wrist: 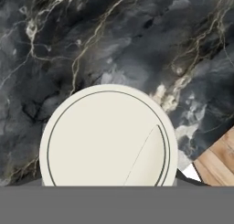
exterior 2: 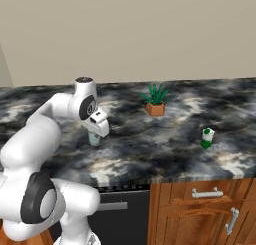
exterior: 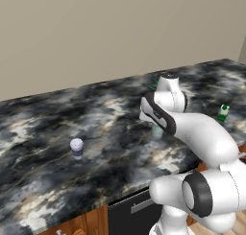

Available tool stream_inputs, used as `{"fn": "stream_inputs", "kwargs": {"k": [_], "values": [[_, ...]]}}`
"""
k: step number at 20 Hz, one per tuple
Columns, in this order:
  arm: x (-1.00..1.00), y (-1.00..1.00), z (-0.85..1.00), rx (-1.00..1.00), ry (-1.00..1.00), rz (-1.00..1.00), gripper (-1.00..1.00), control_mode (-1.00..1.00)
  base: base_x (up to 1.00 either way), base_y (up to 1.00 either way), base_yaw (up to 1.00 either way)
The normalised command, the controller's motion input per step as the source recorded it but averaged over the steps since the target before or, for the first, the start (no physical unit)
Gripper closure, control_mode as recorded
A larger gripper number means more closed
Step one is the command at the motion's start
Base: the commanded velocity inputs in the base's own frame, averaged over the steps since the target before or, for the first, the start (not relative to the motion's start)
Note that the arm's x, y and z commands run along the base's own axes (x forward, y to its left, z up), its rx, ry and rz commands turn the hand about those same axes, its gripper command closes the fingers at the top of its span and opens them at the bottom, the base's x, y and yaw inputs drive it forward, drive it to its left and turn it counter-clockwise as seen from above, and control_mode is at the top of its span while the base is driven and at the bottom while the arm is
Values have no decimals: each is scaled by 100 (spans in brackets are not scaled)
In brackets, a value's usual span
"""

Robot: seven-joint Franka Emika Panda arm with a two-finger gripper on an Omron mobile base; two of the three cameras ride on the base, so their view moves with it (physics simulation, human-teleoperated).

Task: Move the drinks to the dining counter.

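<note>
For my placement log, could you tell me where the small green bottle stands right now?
The green bottle stands upright on the marble counter, to the right of the potted plant and nearer the front edge.

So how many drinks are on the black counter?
3: a purple cup toward the left, a pale green cup under the gripper, and a green bottle toward the right.
</note>
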Motion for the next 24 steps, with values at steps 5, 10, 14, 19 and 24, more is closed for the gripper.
{"fn": "stream_inputs", "kwargs": {"k": [5, 10, 14, 19, 24], "values": [[4, 0, -30, 0, 0, 7, 100, -100, 0, 0, 0], [16, 0, -32, 0, 0, 4, 100, -100, 0, 0, 0], [16, 0, -34, 0, -1, 3, 100, -100, 0, 0, 0], [35, -1, -39, 0, -13, 1, 100, -100, 0, 0, 0], [46, -5, -35, 0, -11, 0, 100, -100, 0, 0, 0]]}}
